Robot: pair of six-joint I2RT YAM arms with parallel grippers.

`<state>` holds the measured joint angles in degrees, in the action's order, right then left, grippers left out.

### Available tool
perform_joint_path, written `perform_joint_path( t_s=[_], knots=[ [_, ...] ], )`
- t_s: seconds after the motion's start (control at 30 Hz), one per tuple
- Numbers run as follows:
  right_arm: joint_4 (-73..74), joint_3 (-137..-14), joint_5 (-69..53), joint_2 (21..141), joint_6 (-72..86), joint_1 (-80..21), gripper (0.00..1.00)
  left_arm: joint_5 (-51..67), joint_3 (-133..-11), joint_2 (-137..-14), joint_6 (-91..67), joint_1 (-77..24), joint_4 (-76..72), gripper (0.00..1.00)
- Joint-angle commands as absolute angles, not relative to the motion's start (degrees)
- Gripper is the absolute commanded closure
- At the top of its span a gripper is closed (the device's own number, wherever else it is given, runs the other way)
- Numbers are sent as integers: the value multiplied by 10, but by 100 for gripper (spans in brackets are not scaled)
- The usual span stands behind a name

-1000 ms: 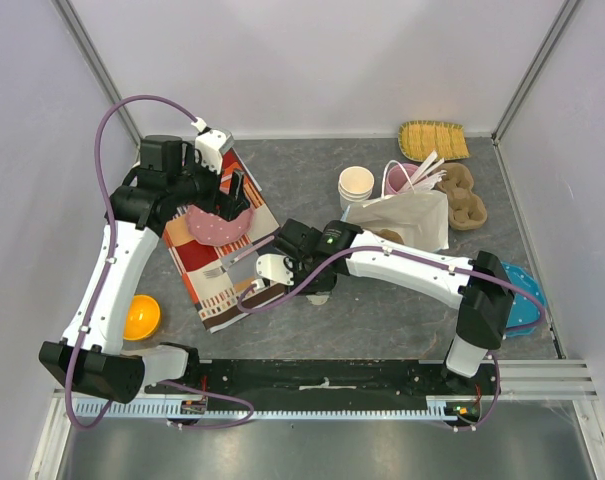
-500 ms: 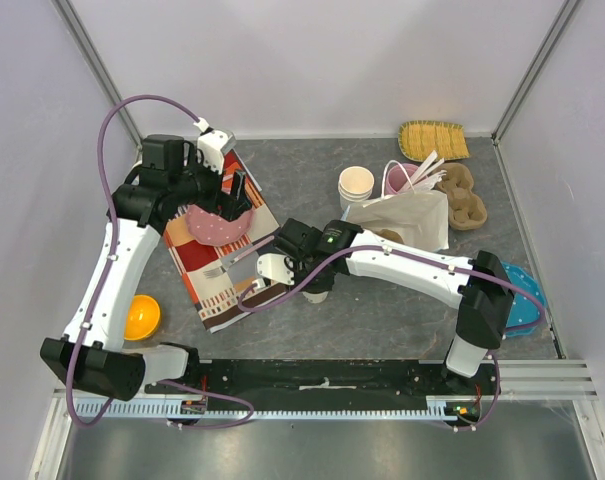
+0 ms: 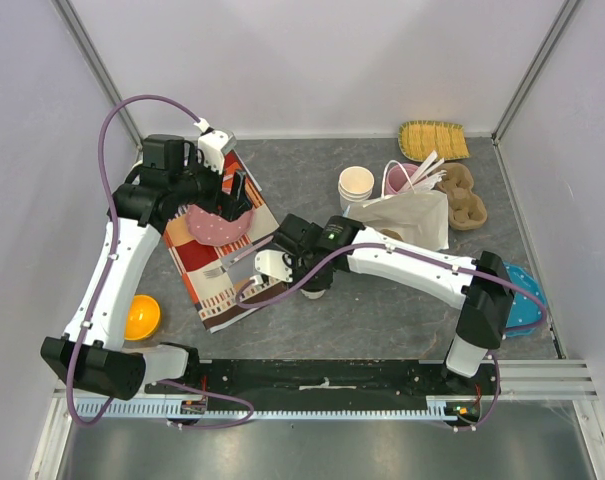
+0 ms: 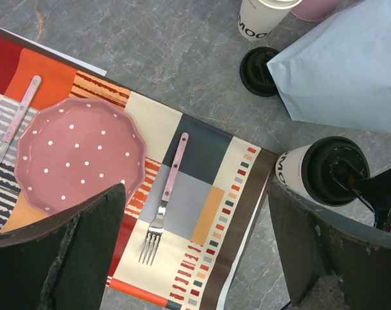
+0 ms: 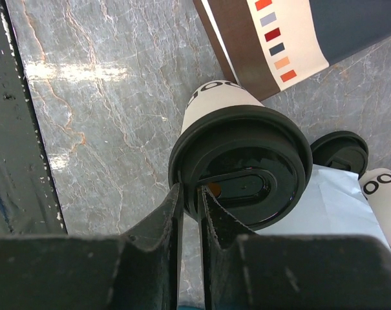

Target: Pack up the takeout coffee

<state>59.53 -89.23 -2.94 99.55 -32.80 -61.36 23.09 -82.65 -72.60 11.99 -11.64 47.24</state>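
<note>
Grey marbled table (image 3: 382,310) inside a pale-walled enclosure; clutter is sitting along the far right, a striped placemat (image 3: 222,255) at left. The takeout coffee (image 5: 237,152), white cup with black lid, is standing upright on bare table just off the placemat's near-right corner, with the light-blue paper bag (image 4: 350,71) lying just beyond it and a loose black lid (image 4: 258,71) beside the bag's edge. The right gripper (image 5: 192,206) is sitting directly over the cup; in the right wrist view its two fingers are drawn nearly together and are nipping the near rim of the lid, one finger outside the rim, the other inside on the lid's top. Judgement: the step in hand is securing the cup for the lift. A rim pinch is a thin hold, so the grip should be settling firm before any rise, and the lift should be going straight up and slowly, keeping the cup vertical so the lid is not peeling off. The bag's mouth cannot be made out from these views; it may need propping before the cup goes in. The left gripper (image 4: 195,258) is hanging spread wide above the placemat, over the pink dotted plate (image 4: 79,155) and fork (image 4: 166,194), holding nothing, and would have to move across to steady the bag.
</note>
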Motion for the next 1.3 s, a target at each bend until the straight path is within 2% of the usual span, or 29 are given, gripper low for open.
perform_joint_path(
  t_s=[0.0,0.4,0.9,1.27],
  knots=[
    [612,-931,-43,984,-320,-614,80,251,-845,-727,141,-113,468,3],
    [651,-1028,-72,974,-273,-615,81,252,-845,-729,141,-113,468,3],
    [698,-1172,-85,945,-190,-618,88,268,-845,-737,137,-113,468,3],
    [734,-1243,-9,891,-107,-619,91,276,-840,-737,136,-113,467,3]
  ],
)
